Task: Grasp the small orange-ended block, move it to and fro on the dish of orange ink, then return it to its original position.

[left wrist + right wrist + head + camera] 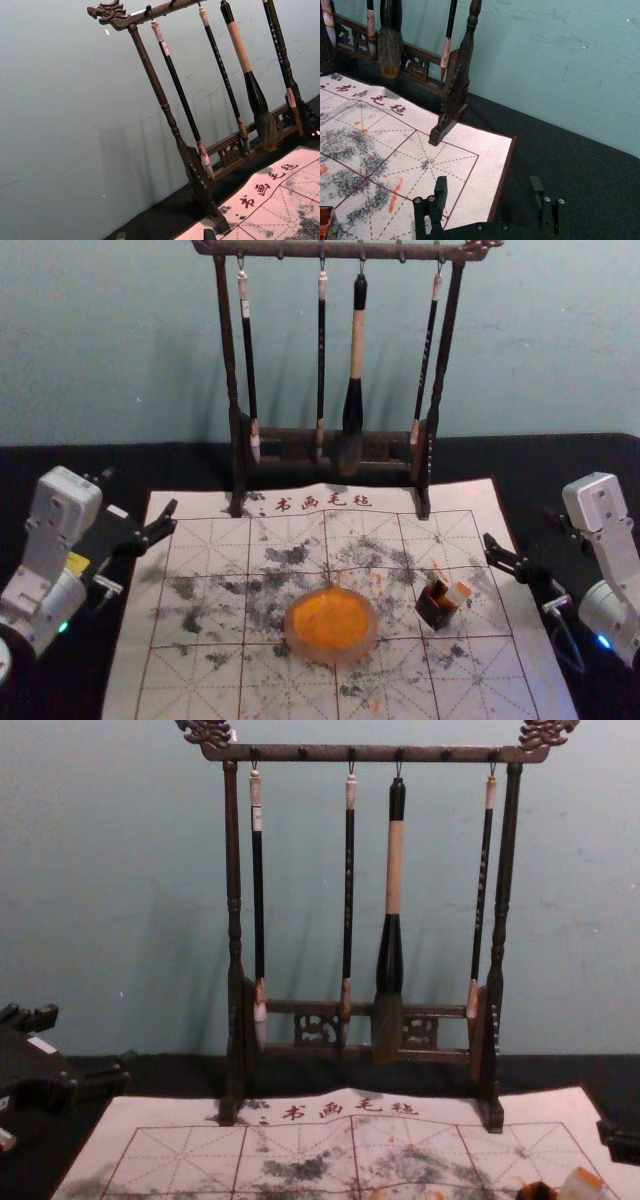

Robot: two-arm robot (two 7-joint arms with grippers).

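Observation:
The pale block [457, 594] with orange on it leans in a small dark square holder [434, 612], right of the round dish of orange ink [331, 628]. In the chest view the block [580, 1184] shows at the lower right edge beside the holder's orange-stained top [537, 1190]. My right gripper [520, 527] is open and empty, off to the right of the holder; its spread fingers show in the right wrist view [488, 187]. Left of the mat, my left gripper [140, 490] is parked, open and empty; its fingertips edge into the left wrist view [165, 235].
A dark wooden rack [340, 445] hung with several brushes stands at the mat's back edge. The ink-stained, gridded white mat [205, 670] lies on a black table [130, 462], with a wall behind it.

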